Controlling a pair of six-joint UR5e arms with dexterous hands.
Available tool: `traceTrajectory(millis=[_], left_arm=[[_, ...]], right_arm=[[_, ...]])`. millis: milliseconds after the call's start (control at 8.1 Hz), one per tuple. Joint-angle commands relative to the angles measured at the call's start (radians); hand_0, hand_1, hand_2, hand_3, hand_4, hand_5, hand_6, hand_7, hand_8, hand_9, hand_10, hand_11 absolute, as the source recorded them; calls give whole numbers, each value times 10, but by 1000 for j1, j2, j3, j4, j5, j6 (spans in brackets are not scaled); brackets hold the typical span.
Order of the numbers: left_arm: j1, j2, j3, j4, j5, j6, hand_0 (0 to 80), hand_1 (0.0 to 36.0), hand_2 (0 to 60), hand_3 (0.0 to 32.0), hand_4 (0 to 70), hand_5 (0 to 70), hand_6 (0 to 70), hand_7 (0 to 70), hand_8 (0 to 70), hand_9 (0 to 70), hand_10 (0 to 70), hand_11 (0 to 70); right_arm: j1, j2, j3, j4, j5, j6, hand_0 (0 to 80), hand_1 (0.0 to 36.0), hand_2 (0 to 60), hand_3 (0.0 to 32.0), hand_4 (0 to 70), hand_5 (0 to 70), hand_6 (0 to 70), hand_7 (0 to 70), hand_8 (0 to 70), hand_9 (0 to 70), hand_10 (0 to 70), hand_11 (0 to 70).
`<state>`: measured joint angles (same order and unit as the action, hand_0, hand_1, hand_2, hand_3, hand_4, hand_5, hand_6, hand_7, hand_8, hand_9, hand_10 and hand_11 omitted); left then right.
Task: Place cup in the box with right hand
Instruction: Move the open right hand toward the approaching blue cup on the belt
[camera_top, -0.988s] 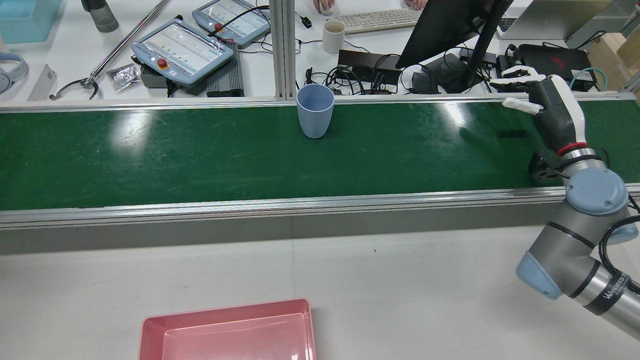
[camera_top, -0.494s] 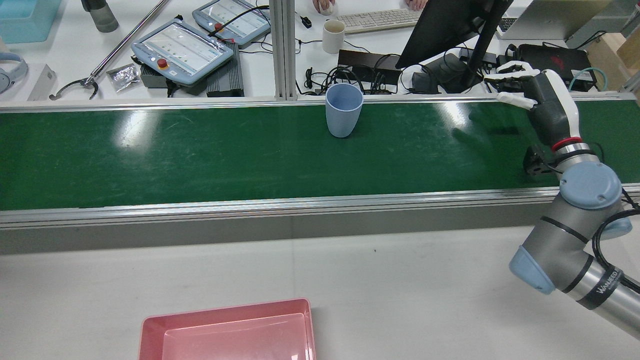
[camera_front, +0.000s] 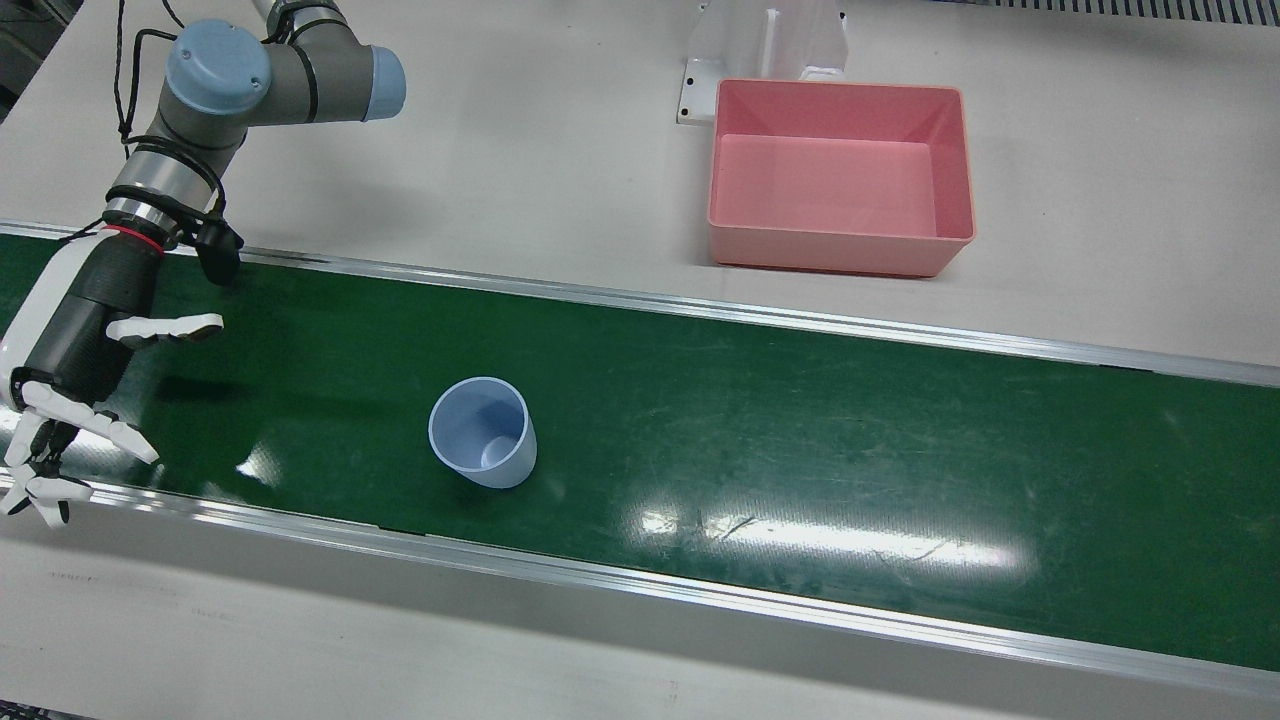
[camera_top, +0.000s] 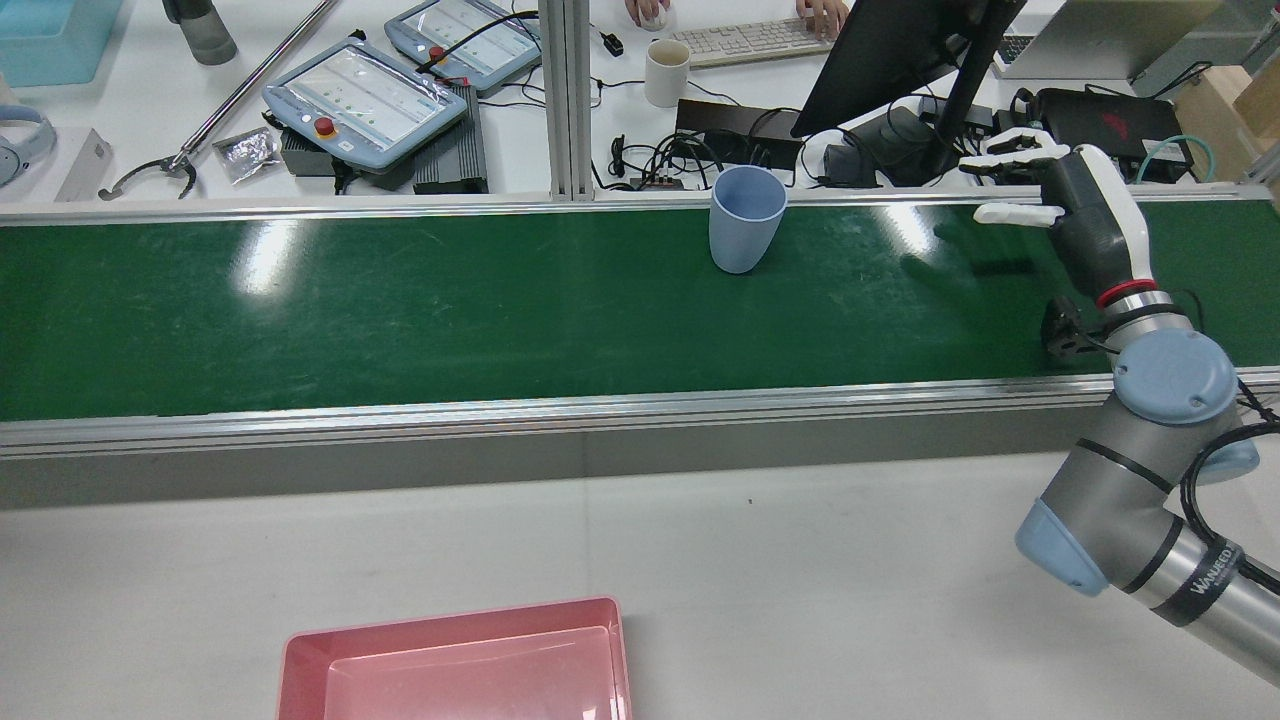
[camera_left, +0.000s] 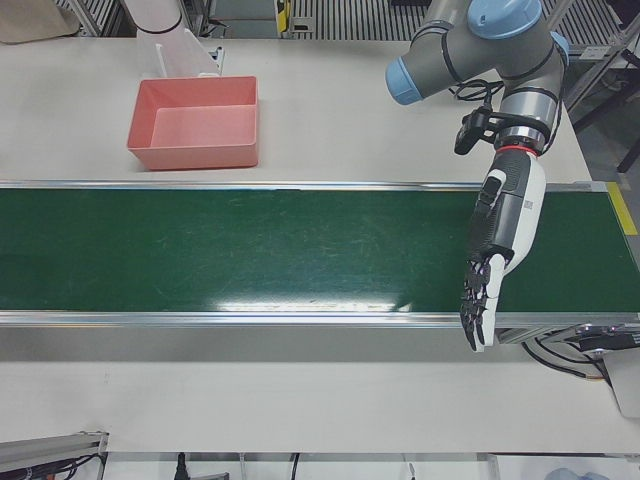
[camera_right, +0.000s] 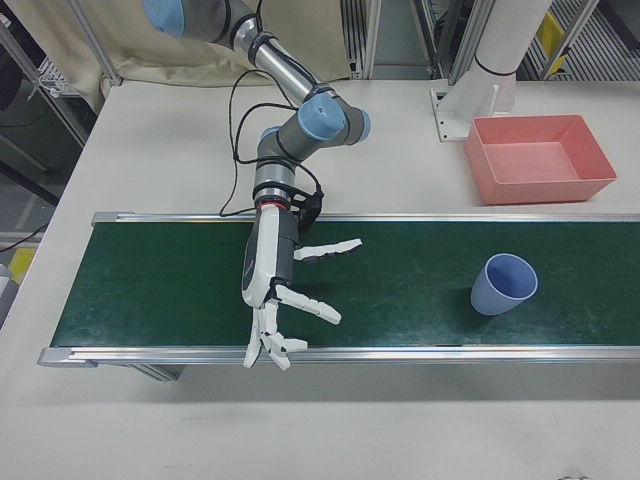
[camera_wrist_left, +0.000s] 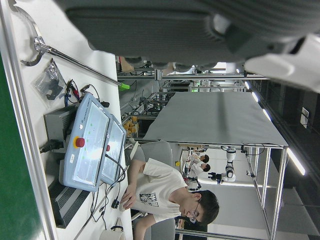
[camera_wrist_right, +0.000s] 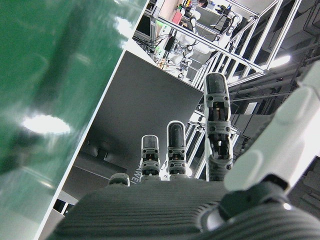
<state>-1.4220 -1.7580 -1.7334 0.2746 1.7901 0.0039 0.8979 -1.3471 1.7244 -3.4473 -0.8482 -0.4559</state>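
Front view: cup (camera_front: 483, 446) upright (belt (camera_front: 800, 440)), right hand (camera_front: 75, 350) splayed, apart.

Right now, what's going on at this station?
A blue cup stands upright on the green conveyor belt, untouched. The right hand hovers open over the belt's far edge, apart from the cup. The left hand hangs open over the other end. The pink box sits empty on the table beside the belt.
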Motion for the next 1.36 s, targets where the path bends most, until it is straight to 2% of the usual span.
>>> traceTrajectory(millis=[0, 370, 494, 1235], left_arm=[[0, 0, 0, 0, 0, -1, 0, 0, 0, 0, 0, 0, 0, 0, 0, 0, 0, 0], [0, 0, 0, 0, 0, -1, 0, 0, 0, 0, 0, 0, 0, 0, 0, 0, 0, 0], [0, 0, 0, 0, 0, 1, 0, 0, 0, 0, 0, 0, 0, 0, 0, 0, 0, 0], [0, 0, 0, 0, 0, 1, 0, 0, 0, 0, 0, 0, 0, 0, 0, 0, 0, 0]], right_arm=[[-10, -6, 9, -9, -2, -6, 436, 0, 0, 82, 481, 4, 72, 467, 90, 213, 0, 0], [-8, -3, 12, -23, -32, -4, 454, 40, 80, 72, 436, 13, 73, 452, 92, 211, 0, 0], [-8, -4, 11, -23, -34, -4, 454, 34, 64, 74, 439, 12, 72, 450, 91, 210, 0, 0], [-8, -1, 14, -38, -38, -6, 453, 35, 67, 78, 444, 11, 73, 458, 90, 214, 0, 0]])
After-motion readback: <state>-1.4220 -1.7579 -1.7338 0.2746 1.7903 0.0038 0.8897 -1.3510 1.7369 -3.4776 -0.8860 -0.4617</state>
